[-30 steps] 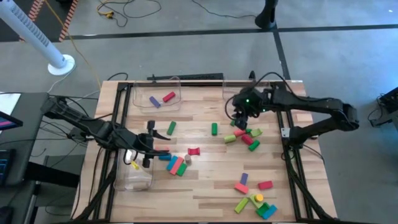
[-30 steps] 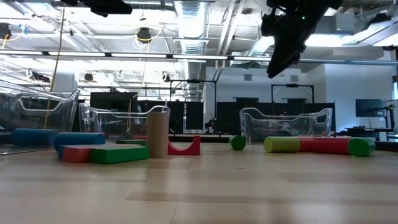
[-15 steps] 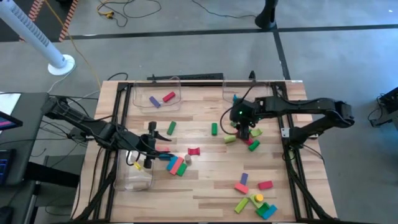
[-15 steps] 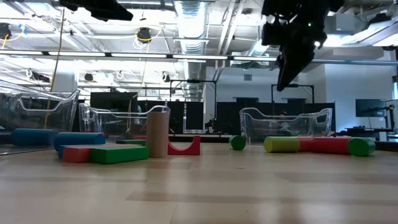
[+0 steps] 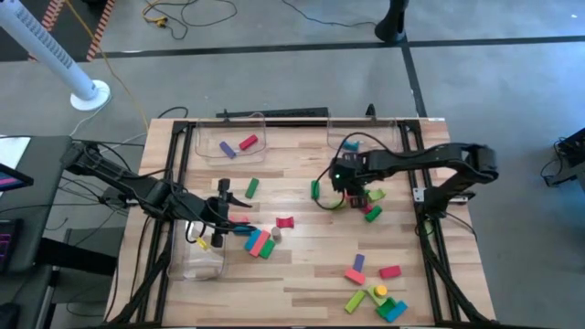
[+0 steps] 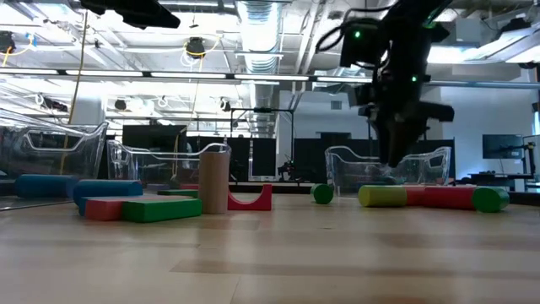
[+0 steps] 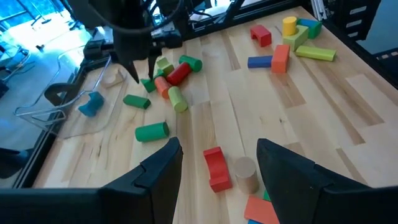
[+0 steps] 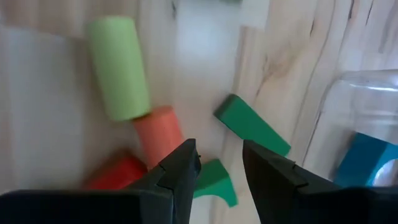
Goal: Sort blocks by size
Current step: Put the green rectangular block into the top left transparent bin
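The right hand (image 5: 351, 188) has swung in from the far right bin (image 5: 361, 137) and dropped toward the cluster of blocks (image 5: 364, 200) just beside that bin, its arm folded back at the elbow and its wrist pointing straight down. Its fingers (image 8: 180, 169) stand apart and grasp nothing, poised over a small green wedge (image 8: 250, 124), with an orange cylinder (image 8: 157, 139) and a yellow-green cylinder (image 8: 118, 67) alongside. The left hand (image 5: 219, 212) waits well away from that bin, fingers parted and empty, above the counter (image 5: 302, 265) near a red arch (image 7: 215, 168).
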Tool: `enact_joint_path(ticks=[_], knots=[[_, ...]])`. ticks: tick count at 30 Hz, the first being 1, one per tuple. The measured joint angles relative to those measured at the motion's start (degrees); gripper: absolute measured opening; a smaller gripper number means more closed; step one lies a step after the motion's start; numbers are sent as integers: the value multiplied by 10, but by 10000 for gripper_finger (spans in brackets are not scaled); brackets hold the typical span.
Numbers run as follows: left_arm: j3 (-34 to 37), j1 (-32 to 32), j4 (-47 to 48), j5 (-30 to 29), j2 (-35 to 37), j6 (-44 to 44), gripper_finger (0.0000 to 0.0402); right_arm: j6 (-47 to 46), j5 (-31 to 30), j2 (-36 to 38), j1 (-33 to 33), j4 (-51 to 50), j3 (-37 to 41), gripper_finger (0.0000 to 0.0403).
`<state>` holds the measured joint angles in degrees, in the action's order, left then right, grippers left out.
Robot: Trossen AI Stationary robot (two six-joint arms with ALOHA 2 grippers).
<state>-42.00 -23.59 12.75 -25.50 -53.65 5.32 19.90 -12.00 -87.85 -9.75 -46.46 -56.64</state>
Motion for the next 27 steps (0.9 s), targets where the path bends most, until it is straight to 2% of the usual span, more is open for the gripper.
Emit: enact_joint_path(ticks=[8,15,27], knots=[[0,0,0,0,0,0,200,64,-9,-53,-33,1,0,164],[0,0,0,0,0,0,200,101,-50,-96,-43,21,0,164],[0,0,3,0,0,4,200,158,-65,-99,-42,37,-10,164]])
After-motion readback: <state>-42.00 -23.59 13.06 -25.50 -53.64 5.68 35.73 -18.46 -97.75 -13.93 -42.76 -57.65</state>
